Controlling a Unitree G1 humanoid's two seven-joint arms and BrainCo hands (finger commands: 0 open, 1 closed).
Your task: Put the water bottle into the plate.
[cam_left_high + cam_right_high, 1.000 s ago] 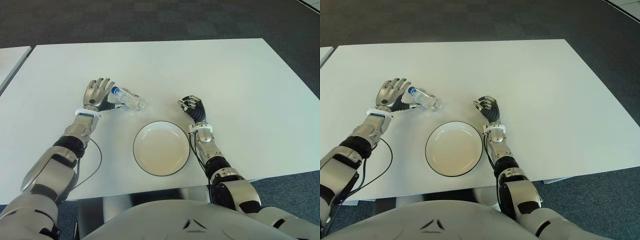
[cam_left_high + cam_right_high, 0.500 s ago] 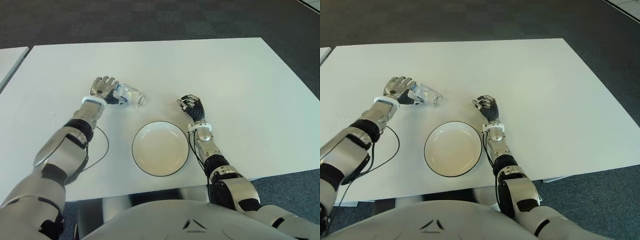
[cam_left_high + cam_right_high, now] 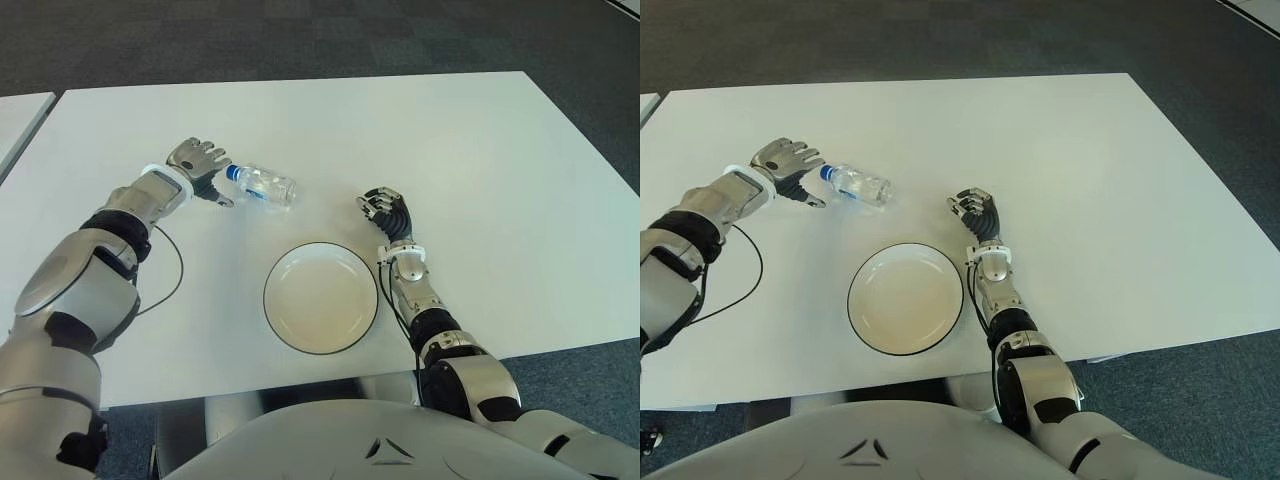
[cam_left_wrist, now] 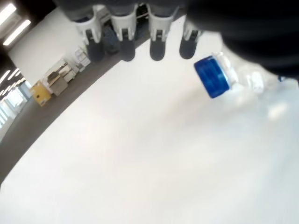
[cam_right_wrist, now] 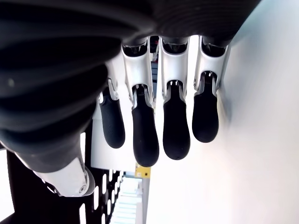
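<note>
1. You have a white table [image 3: 1090, 170] in front of you, with dark carpet beyond its far edge.
2. The water bottle [image 3: 857, 184] lies on its side left of centre, blue cap pointing left.
3. Your left hand [image 3: 786, 165] is just left of the cap, fingers spread, not gripping the bottle.
4. The plate [image 3: 905, 297], white with a dark rim, sits nearer you than the bottle and holds nothing.
5. Your right hand [image 3: 972, 211] shows just right of the plate's far edge, fingers curled, holding nothing.
</note>
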